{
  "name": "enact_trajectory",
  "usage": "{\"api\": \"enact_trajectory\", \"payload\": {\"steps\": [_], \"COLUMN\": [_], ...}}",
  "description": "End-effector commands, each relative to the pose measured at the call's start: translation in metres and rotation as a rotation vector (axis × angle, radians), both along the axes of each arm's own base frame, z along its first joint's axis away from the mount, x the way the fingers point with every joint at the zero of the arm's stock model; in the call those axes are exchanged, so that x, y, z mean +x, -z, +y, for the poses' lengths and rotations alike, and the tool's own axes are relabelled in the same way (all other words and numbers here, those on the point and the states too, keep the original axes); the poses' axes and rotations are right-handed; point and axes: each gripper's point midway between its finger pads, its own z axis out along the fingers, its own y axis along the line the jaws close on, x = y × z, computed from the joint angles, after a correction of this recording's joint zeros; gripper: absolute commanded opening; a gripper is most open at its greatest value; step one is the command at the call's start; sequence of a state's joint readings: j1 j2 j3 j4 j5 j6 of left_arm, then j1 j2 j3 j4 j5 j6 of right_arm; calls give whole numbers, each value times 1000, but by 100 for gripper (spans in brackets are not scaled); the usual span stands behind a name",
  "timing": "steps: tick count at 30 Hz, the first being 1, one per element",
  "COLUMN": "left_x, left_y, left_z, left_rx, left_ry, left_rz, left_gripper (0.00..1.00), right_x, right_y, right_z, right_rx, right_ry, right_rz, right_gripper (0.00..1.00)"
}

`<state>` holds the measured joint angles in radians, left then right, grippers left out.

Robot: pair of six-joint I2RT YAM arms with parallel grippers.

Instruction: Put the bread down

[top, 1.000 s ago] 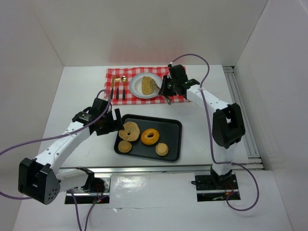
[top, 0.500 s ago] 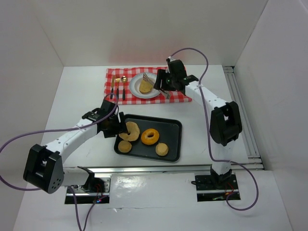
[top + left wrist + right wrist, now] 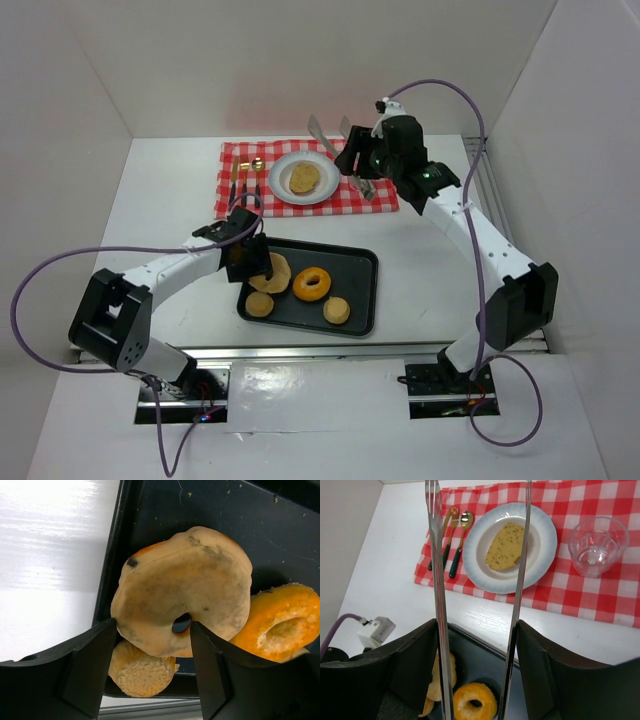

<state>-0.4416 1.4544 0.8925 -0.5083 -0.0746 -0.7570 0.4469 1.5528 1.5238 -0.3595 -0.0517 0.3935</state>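
- Since a second ago the bread slice [image 3: 304,178] has been released. It was propped on edge between the tongs and is now laid flat on the white plate [image 3: 276,188].
- The tongs [image 3: 436,580] have been lifted clear and drawn back to the right with the right arm. The blades are spread and nothing is held between them.
- The right gripper [image 3: 476,625] is clamped on the tong arms, with its fingers kept partway apart by them.
- The plate is set on the red checked cloth [image 3: 240,155], with cutlery [image 3: 246,185] just to its left and a glass [image 3: 597,545] to its right.
- The left gripper [image 3: 152,625] has been brought in from the tray's left side and is held partly open over the pale bagel [image 3: 185,580].
- The bagel is lying flat at the left edge of the black tray [image 3: 360,262]. It is next to a small bun [image 3: 140,672] and is touching an orange doughnut [image 3: 280,622].
- A second bun [image 3: 337,311] is seen near the tray's front edge.
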Motion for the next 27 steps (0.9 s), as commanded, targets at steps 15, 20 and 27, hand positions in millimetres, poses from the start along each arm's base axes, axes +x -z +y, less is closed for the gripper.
{"api": "enact_trajectory", "payload": {"steps": [15,20,27], "left_x": [6,6,12], "left_y": [-63,-75,-78], "left_z": [11,11,18], "left_rx": [41,30,28], "left_ry": [-35,-29,-57], "left_rz": [-145,-176,-184], "left_gripper": [82,84,84], "right_x": [-119,-181,-212], "right_y": [84,120,128], "right_z": [32,31,47], "right_rx": [-29,-31,-21], "right_ry": [-267,-376,-497], "right_rz": [277,430,507], "right_gripper": [65,66,68]}}
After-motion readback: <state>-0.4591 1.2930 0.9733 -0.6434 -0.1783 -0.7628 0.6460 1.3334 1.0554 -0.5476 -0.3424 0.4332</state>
